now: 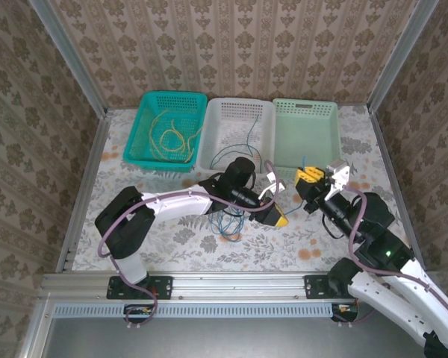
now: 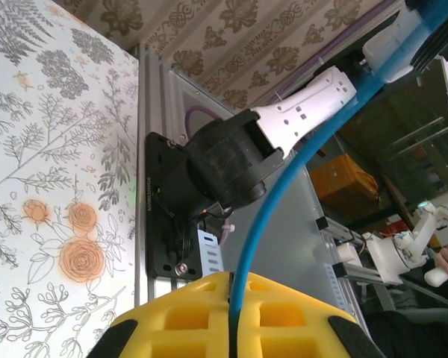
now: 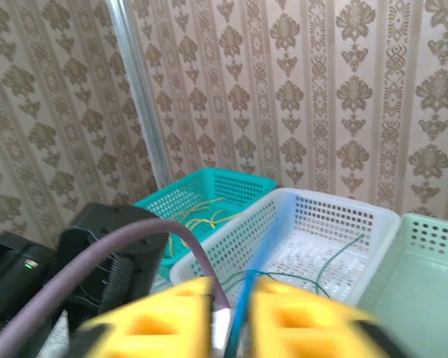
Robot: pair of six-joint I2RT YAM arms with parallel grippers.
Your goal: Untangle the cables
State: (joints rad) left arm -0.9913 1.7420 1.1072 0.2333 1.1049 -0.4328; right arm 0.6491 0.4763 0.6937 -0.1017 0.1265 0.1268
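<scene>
1. Bench (image 1: 134, 179) with three baskets along the far side: teal basket (image 1: 145, 134) holding yellow cables (image 1: 170, 138), white basket (image 1: 235, 108) holding a green cable (image 3: 336, 253), pale green basket (image 1: 306, 108) beside it.
2. Loose knot of blue and green cables (image 1: 228, 222) on the bench, mid-table, beneath the left arm.
3. Left claw (image 2: 230, 298) clamped tight on a blue cable (image 2: 243, 250), pinched between its yellow pads.
4. Right claw (image 3: 231, 306) parted, with a blue strand in the gap, seemingly unpinched; blurred there.
5. Judged step: drawing that blue cable free of the knot.
6. Next, probably: close the right claw on the cable, open the left, watch for the green strand dragging along.
</scene>
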